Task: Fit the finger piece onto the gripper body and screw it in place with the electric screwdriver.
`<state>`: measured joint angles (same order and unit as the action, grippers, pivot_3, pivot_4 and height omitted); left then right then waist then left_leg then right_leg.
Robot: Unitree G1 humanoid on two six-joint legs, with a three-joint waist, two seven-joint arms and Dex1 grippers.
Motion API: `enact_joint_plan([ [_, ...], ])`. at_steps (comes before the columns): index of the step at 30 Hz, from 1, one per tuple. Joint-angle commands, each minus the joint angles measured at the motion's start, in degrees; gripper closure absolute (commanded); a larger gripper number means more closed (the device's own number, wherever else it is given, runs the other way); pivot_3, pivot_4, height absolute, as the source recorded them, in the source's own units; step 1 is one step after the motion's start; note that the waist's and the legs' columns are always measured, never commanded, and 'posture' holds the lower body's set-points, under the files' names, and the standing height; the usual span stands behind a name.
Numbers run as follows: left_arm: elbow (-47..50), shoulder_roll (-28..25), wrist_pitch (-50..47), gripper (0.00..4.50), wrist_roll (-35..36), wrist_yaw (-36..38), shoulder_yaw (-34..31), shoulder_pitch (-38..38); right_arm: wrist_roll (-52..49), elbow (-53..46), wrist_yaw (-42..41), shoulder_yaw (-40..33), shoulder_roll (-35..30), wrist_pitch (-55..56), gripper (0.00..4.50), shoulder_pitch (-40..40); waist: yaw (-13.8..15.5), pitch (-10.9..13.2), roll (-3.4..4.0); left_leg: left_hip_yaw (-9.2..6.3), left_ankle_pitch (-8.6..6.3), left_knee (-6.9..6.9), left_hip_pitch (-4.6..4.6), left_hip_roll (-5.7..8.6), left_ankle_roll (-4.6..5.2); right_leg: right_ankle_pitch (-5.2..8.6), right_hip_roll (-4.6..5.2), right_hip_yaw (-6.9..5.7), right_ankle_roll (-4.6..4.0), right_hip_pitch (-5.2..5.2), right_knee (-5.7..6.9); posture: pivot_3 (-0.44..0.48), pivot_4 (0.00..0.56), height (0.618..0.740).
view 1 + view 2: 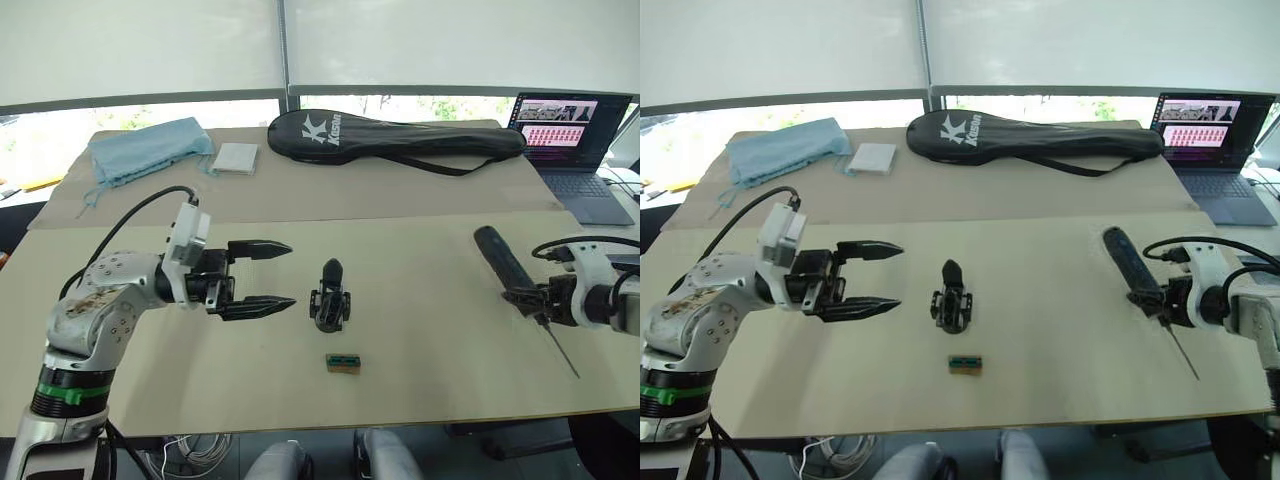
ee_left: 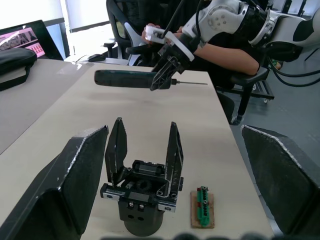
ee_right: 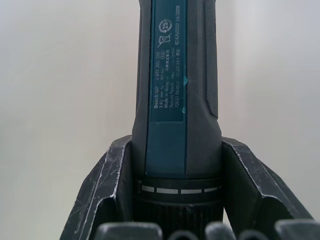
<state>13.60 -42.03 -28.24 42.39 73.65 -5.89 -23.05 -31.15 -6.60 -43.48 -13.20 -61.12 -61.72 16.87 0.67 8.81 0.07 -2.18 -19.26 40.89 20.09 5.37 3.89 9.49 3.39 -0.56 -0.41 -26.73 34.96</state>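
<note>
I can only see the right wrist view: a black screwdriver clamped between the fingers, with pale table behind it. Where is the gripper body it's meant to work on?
Observer: The gripper body stands in the middle of the table, well off to the left of the right gripper and its screwdriver.
Operator: Is the left arm holding it?
Observer: No. The left gripper is open beside the body and not touching it.
Operator: Is anything fitted on the body?
Observer: The left wrist view shows two black fingers standing up from it. Whether they are screwed down can't be seen.
</note>
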Motion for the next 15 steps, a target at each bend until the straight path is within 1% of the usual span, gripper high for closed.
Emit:
enact_joint_plan([
  [1,-0.9,-2.3,5.1,0.0,-1.8,3.3,-3.1,2.6,-2.0,-18.2,-1.3,-1.4,-2.1,0.1,2.55,-6.2,0.1,0.0,0.0,-0.03,0.0,-0.02,-0.01,-0.01,-0.01,0.0,-0.01,-0.02,0.0,0.0,-0.01,0.0,0.15,0.74],
  [3,-2.0,-2.6,7.4,0.0,-3.0,4.1,-3.3,4.1,-1.1,-22.6,0.3,-0.6,-1.4,0.9,2.55,-9.1,0.1,0.0,-0.02,-0.11,0.0,-0.04,-0.01,-0.03,-0.02,0.02,-0.02,-0.1,-0.02,0.02,-0.02,0.0,0.15,0.74],
  [5,-2.7,-1.1,12.1,0.0,-3.4,5.7,-3.9,5.5,0.1,-24.1,1.5,0.5,-0.4,2.0,2.55,-11.1,0.1,0.0,-0.03,-0.09,0.0,0.02,0.0,0.0,-0.02,0.01,0.01,-0.08,-0.01,0.05,-0.05,0.0,0.15,0.74],
  [9,-1.3,-0.6,13.1,0.0,-3.9,4.7,-3.0,6.7,1.4,-23.1,3.9,2.8,2.7,2.6,2.55,-11.3,0.6,0.0,-0.1,-0.07,-0.01,0.13,0.0,0.07,0.01,-0.06,0.08,-0.09,0.1,0.14,-0.15,0.0,0.15,0.74],
  [12,-0.5,-0.4,13.0,0.0,-3.7,4.4,-2.7,7.2,4.6,-21.3,3.4,6.1,2.5,5.9,2.55,-12.4,0.6,0.0,-0.11,-0.09,-0.01,0.11,0.0,0.07,0.01,-0.06,0.06,-0.12,0.1,0.12,-0.13,0.0,0.15,0.74],
  [15,-0.3,-0.4,13.9,0.0,-4.1,5.1,-2.2,7.2,2.6,-19.8,2.3,6.3,4.7,4.9,2.55,-12.2,0.4,0.0,-0.11,-0.09,0.0,0.09,-0.01,0.07,0.0,-0.06,0.05,-0.11,0.08,0.09,-0.12,0.0,0.15,0.74],
])
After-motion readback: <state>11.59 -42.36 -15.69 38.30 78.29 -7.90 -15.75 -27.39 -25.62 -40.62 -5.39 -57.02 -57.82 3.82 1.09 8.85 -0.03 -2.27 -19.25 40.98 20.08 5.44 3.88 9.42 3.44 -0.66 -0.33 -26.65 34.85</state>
